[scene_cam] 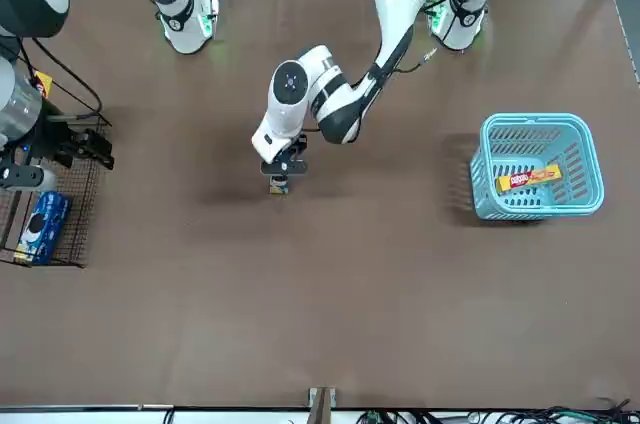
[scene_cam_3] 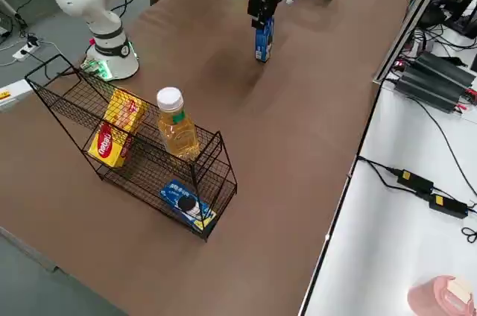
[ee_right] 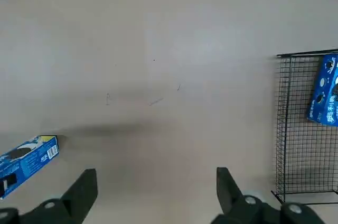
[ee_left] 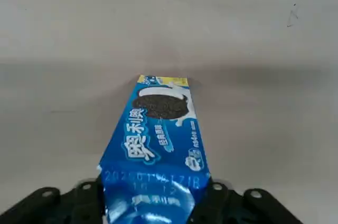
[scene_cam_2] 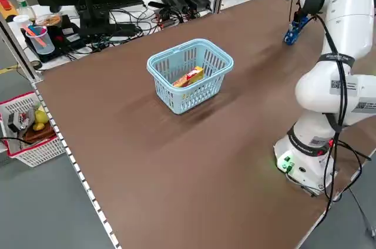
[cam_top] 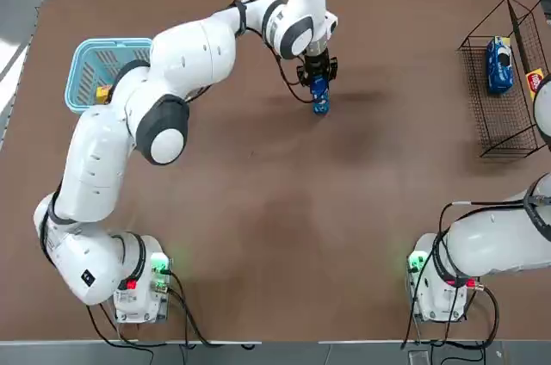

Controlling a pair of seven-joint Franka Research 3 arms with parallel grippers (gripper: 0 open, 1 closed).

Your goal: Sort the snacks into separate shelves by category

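My left gripper (cam_top: 319, 89) hangs over the far middle of the table, opening around the top of a glossy blue packet (cam_top: 320, 105) that stands upright beneath it (ee_left: 158, 150). The packet (scene_cam: 278, 184) rests on the tabletop. The wire rack (cam_top: 504, 81) stands at the far right and holds another blue packet (cam_top: 498, 64) and a yellow-orange box (cam_top: 535, 81). In the right side view the box (scene_cam_3: 115, 133) sits a tier above that packet (scene_cam_3: 186, 204). My right gripper (ee_right: 153, 192) is open beside the rack (ee_right: 306, 123), holding nothing.
A light blue slotted basket (cam_top: 86, 64) stands at the far left with a yellow-orange box (scene_cam: 530, 177) lying inside. A bottle of amber liquid (scene_cam_3: 177, 126) stands in the rack's upper tier. Cables and power bricks lie beyond the table's far edge.
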